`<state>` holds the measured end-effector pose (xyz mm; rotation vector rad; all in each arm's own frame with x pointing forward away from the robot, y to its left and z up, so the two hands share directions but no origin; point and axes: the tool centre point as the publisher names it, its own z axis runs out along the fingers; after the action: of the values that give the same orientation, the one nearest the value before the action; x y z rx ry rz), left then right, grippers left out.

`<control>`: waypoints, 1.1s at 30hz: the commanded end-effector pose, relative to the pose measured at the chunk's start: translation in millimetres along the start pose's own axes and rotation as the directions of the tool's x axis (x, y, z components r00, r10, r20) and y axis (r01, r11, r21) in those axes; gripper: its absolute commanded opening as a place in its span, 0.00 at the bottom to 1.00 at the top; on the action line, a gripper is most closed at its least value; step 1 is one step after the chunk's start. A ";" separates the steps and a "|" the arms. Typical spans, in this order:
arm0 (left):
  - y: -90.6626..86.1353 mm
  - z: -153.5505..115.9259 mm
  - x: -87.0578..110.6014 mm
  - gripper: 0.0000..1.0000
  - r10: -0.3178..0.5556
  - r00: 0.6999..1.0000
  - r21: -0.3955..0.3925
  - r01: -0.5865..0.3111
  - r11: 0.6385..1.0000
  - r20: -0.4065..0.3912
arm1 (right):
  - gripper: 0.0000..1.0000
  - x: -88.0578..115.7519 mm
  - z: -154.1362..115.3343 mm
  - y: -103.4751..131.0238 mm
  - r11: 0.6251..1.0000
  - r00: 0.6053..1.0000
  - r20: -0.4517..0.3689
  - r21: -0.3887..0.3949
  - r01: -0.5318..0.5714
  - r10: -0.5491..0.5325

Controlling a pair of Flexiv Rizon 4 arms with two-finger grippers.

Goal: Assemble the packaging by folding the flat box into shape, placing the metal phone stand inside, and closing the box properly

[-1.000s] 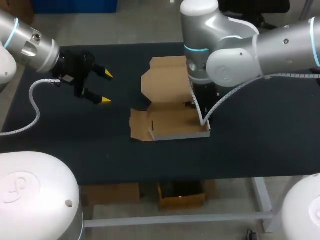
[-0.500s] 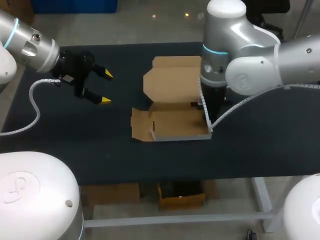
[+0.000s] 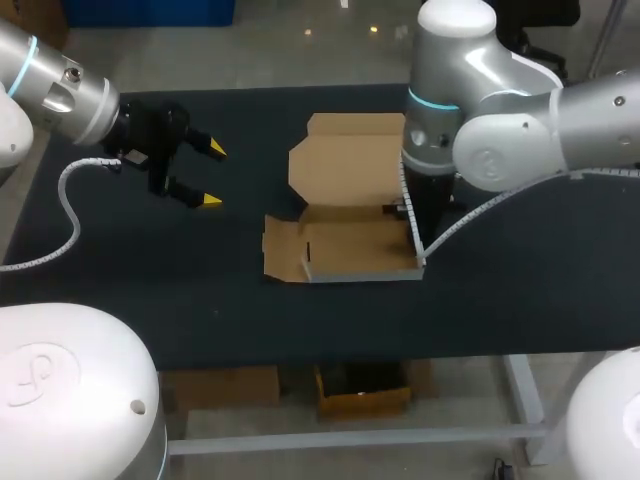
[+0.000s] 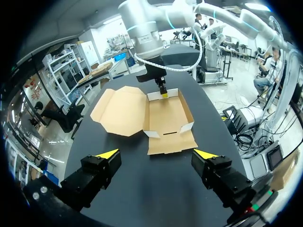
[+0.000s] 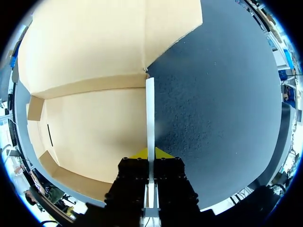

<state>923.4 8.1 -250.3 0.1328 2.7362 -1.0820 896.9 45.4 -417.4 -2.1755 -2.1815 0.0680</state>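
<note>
Our right gripper (image 5: pixel 150 153) is still at the box (image 3: pixel 345 240)'s right wall (image 5: pixel 150 109) and settled, jaws pinched on it (box mid-table, nudged slightly right). Left gripper (image 3: pixel 207 175) hasn't moved, jaws wide. Wall fold underway, we think; stand not in view.

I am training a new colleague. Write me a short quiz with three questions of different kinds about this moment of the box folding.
1. True or false: the left gripper is touching the cardboard box.
2. Choose one: the right gripper is A) open in the air, B) shut on the box's side wall, C) shut on nothing.
3. Fill in: the box's lid lies ____, flat on the table.
Key: 1 false; 2 B; 3 open.
</note>
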 end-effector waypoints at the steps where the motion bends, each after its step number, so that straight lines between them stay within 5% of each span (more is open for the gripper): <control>1: -0.2 -0.6 -0.5 1.00 0.000 1.000 -0.002 0.000 1.000 -0.003 | 0.00 3.0 -0.6 5.6 1.000 1.000 0.008 0.022 -0.002 0.001; 31: -0.2 -0.6 -0.5 1.00 0.000 1.000 -0.002 0.000 1.000 -0.003 | 0.00 2.6 -1.8 5.0 0.999 1.000 0.012 0.024 -0.023 0.023; 33: -1.3 -0.3 0.0 1.00 -0.048 0.999 0.008 0.048 0.999 0.001 | 0.00 2.6 -1.8 5.0 0.999 1.000 0.012 0.024 -0.023 0.023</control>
<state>923.2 7.5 -249.5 0.0977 2.7421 -1.0977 900.9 47.8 -416.5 -2.1959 -2.1520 0.1036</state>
